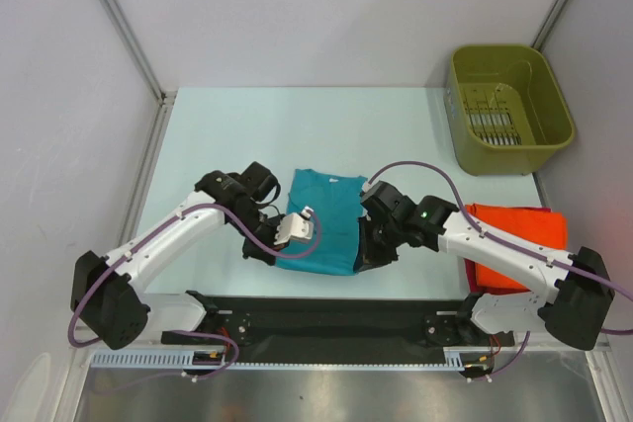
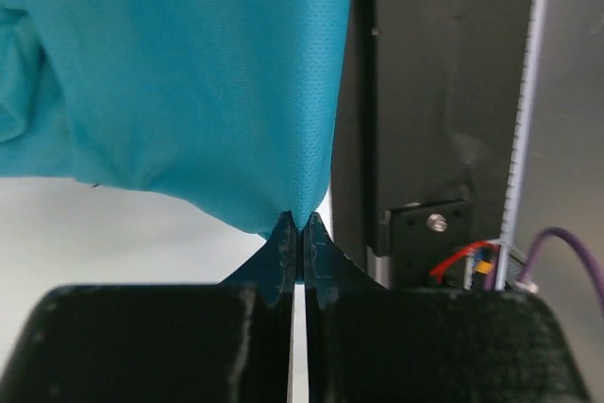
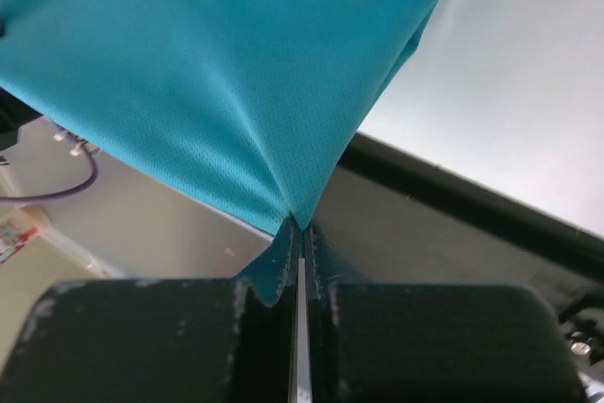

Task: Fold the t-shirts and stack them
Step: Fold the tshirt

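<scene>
The teal t-shirt [image 1: 326,219] lies narrow and lengthwise in the middle of the table, its collar at the far end. My left gripper [image 1: 282,244] is shut on its near left corner; the left wrist view shows the teal cloth [image 2: 208,82] pinched at the fingertips [image 2: 299,224]. My right gripper [image 1: 364,256] is shut on the near right corner; the right wrist view shows the cloth [image 3: 236,73] pulled taut from the fingertips [image 3: 300,226]. A folded orange-red t-shirt [image 1: 519,239] lies at the right, partly under my right arm. A dark red shirt shows under the orange-red one.
An olive-green plastic bin [image 1: 509,106] stands at the back right with slots in its plastic. The black base rail [image 1: 336,318] runs along the near table edge just in front of the shirt's hem. White walls enclose the table on three sides.
</scene>
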`<action>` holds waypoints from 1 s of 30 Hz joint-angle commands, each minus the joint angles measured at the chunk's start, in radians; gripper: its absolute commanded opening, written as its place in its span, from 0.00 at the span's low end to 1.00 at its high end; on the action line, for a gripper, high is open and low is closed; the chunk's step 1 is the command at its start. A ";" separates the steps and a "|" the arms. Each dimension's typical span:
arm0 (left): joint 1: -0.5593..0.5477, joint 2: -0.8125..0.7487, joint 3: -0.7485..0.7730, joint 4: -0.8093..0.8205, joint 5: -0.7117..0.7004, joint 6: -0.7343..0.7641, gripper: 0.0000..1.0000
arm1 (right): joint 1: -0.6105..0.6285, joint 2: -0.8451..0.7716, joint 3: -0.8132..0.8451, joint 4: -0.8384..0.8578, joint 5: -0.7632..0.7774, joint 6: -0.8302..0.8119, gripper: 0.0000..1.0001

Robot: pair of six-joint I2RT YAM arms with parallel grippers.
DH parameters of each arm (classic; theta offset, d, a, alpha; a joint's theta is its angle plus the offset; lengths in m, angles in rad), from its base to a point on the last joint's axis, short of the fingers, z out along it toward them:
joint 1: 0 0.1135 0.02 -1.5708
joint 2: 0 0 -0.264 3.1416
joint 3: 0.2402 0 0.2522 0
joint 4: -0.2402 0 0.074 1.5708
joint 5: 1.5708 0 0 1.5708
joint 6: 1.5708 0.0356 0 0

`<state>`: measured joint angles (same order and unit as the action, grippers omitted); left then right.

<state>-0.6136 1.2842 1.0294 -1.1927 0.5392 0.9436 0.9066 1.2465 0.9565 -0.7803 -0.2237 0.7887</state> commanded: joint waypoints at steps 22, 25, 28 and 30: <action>0.267 0.616 0.716 0.148 -0.122 -0.155 0.00 | -0.482 0.484 0.398 0.125 0.027 -0.298 0.00; 0.268 0.668 0.742 0.194 -0.116 -0.184 0.00 | -0.497 0.536 0.412 0.150 0.029 -0.292 0.00; 0.268 0.711 0.764 0.243 -0.119 -0.213 0.00 | -0.515 0.576 0.426 0.179 0.044 -0.278 0.00; 0.270 0.743 0.768 0.264 -0.119 -0.227 0.00 | -0.522 0.591 0.438 0.188 0.056 -0.272 0.00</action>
<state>-0.3695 2.0056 1.7447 -0.9806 0.4622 0.7601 0.4076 1.8164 1.3544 -0.5953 -0.2298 0.5301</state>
